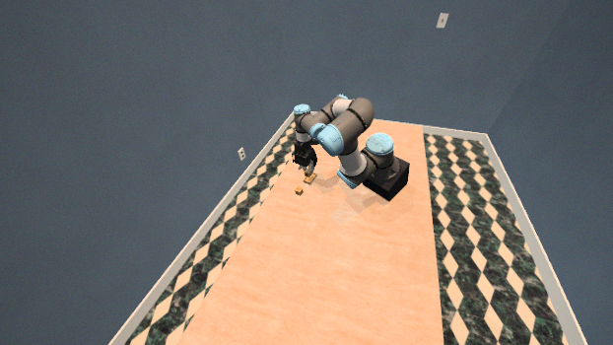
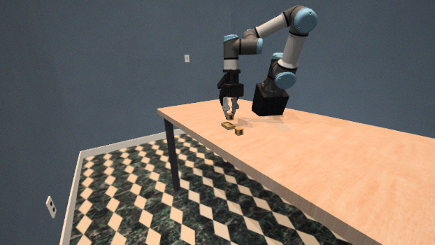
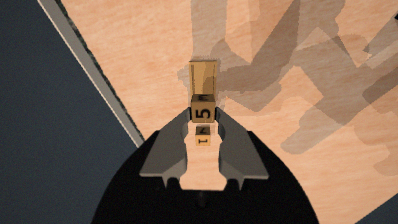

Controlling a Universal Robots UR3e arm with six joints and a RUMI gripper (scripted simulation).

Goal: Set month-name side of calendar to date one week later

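Observation:
My gripper is shut on a wooden cube and holds it above the table. In the wrist view this cube shows a 5 turned on its side, with a partly seen dark mark on the adjoining face. The shallow wooden tray stands below and beside it, with no cube seen in it. The other cube rests on the table near one end of the tray; it shows an 8 in the exterior view and a 1 in the wrist view. The month's name is not readable.
The table has an edge close to the tray and the loose cube. The arm's black base block stands farther back on the table. Shadows of the arm fall beside the tray.

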